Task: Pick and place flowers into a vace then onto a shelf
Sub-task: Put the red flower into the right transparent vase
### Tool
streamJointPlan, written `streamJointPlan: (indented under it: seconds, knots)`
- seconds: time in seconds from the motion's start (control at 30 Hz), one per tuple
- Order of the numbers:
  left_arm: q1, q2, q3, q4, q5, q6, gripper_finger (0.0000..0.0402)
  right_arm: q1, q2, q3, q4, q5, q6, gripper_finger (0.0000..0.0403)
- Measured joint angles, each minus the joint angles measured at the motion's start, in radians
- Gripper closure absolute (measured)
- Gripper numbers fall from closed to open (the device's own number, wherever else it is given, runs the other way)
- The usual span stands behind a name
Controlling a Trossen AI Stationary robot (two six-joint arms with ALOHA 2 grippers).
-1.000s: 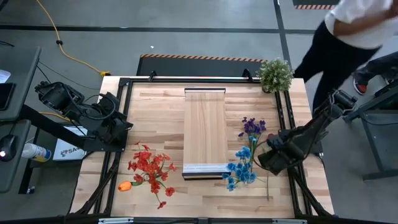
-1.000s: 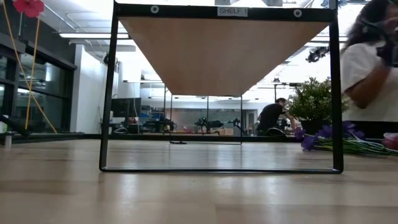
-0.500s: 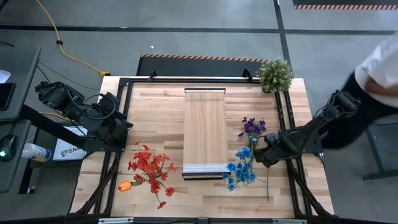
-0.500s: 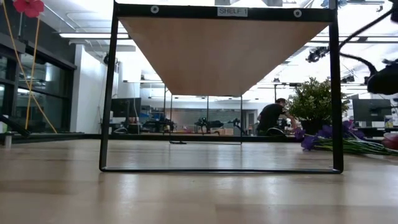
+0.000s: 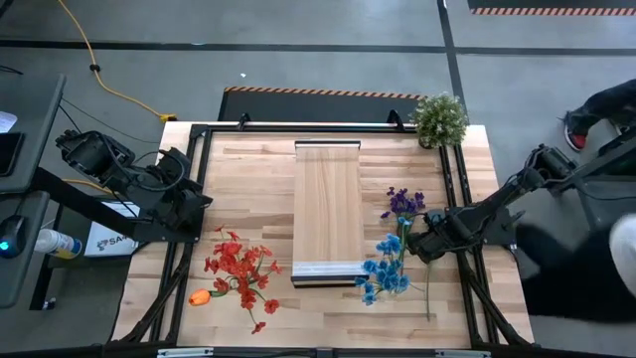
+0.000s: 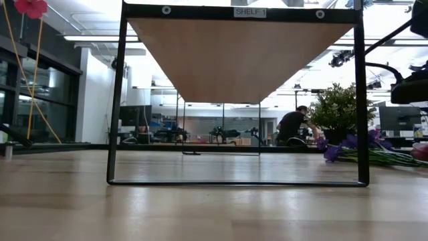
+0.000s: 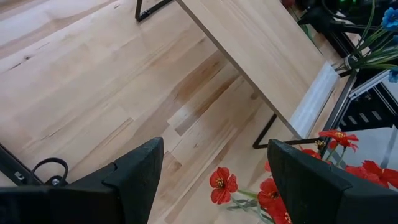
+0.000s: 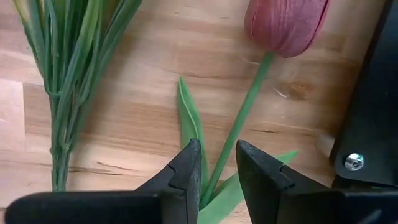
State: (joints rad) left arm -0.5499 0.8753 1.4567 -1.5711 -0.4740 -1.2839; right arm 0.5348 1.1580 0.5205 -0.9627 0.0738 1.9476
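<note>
Since a moment ago, your right gripper (image 8: pixel 217 177) is lowering over the dark-red tulip (image 8: pixel 283 25), jaws narrowly straddling its stem for pickup, while your left gripper (image 7: pixel 214 171) is waiting wide open.

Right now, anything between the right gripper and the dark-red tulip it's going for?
Nothing visible. The right gripper sits low over the table with the dark-red tulip lying just ahead; the green stem runs straight into the narrow gap between the fingers. The neighbouring green stems lie off to one side.
</note>
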Motion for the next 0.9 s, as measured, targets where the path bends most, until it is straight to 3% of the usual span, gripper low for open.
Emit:
streamJointPlan:
  seconds: [0.4, 0.9]
  knots:
    - [0.0, 0.0, 0.0, 0.0, 0.019, -0.001, 0.008, -0.131, 0.021, 0.0, 0.002, -0.013, 0.003, 0.0312]
    - [0.0, 0.0, 0.0, 0.0, 0.016, 0.0, 0.0082, -0.068, 0.021, 0.0, 0.014, -0.108, -0.042, 0.0311]
